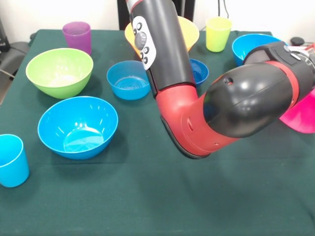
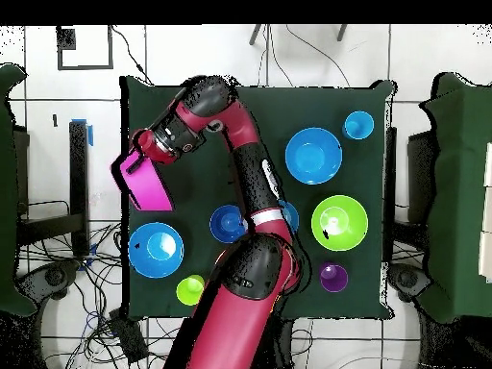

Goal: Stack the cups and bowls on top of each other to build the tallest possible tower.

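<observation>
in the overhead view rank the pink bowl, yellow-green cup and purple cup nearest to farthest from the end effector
1. Glossy pink plastic bowl, right at the end effector, tilted over the table's left edge.
2. Yellow-green plastic cup, lower left.
3. Purple plastic cup, lower right.

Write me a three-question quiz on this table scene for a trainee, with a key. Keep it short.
1. True or false: the purple cup lies tipped on its side.
2. Which bowl is up at the wrist end of the arm? A. green B. pink bowl C. orange
3. How many cups stand on the table, and in which colours?

Key
1. False. It stands upright on the cloth.
2. B.
3. Three: the purple cup, the yellow-green cup and the light-blue cup. Each stands alone, and none is stacked yet.
</observation>
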You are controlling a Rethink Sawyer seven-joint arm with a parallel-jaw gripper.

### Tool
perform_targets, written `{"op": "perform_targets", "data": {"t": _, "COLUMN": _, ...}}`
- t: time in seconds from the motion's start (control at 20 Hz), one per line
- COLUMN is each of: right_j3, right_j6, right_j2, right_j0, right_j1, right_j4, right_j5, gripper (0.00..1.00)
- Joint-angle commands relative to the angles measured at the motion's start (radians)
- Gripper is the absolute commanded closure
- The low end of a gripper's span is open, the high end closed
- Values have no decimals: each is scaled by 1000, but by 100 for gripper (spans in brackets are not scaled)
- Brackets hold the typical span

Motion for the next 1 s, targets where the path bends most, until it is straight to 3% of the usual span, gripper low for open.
{"op": "perform_targets", "data": {"t": 0.05, "right_j3": -117, "right_j6": -370, "right_j2": -36, "right_j0": -7, "right_j1": 3, "right_j4": -81, "right_j5": 125, "gripper": 100}}
{"op": "perform_targets", "data": {"t": 1.0, "right_j3": -212, "right_j6": -444, "right_j2": -16, "right_j0": -1, "right_j1": 22, "right_j4": -165, "right_j5": 232, "gripper": 100}}
